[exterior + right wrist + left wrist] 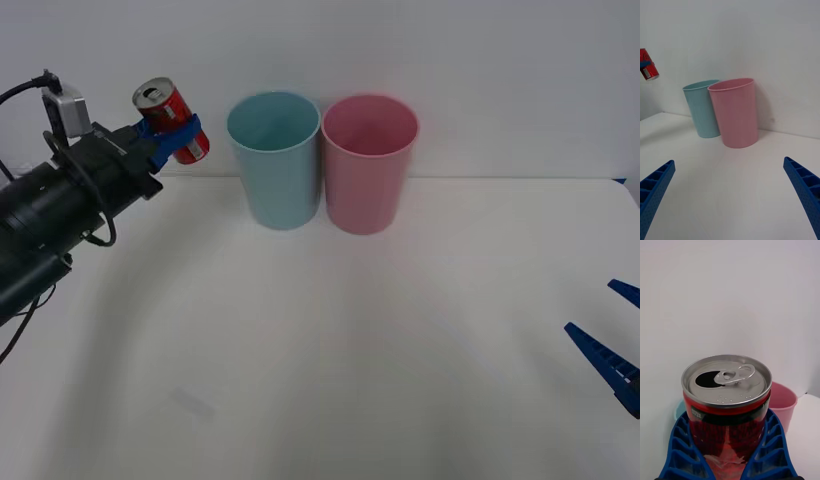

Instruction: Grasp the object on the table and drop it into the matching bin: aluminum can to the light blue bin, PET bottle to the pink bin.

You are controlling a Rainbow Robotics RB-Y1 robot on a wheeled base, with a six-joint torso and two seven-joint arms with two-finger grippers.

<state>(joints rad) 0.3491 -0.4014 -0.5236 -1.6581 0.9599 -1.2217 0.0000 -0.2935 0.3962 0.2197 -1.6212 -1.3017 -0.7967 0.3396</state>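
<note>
1. One carry step is in hand: the left pincer [172,136] is clamped on the small red aluminium drink can [172,122], held tilted in the air, clear of the white surface [330,350]
2. Next, I judge, it must travel sideways over the rim of the tall light blue plastic bin [273,160] just beyond the can, not the pink plastic bin [368,164] touching it farther on
3. Room between looks open; the right pincer [612,335] waits apart, fingers spread

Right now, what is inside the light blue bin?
From the front view, the light blue bin shows only its bare inner wall near the rim; its bottom is hidden. The aluminum can is outside it, raised in the left gripper.
</note>
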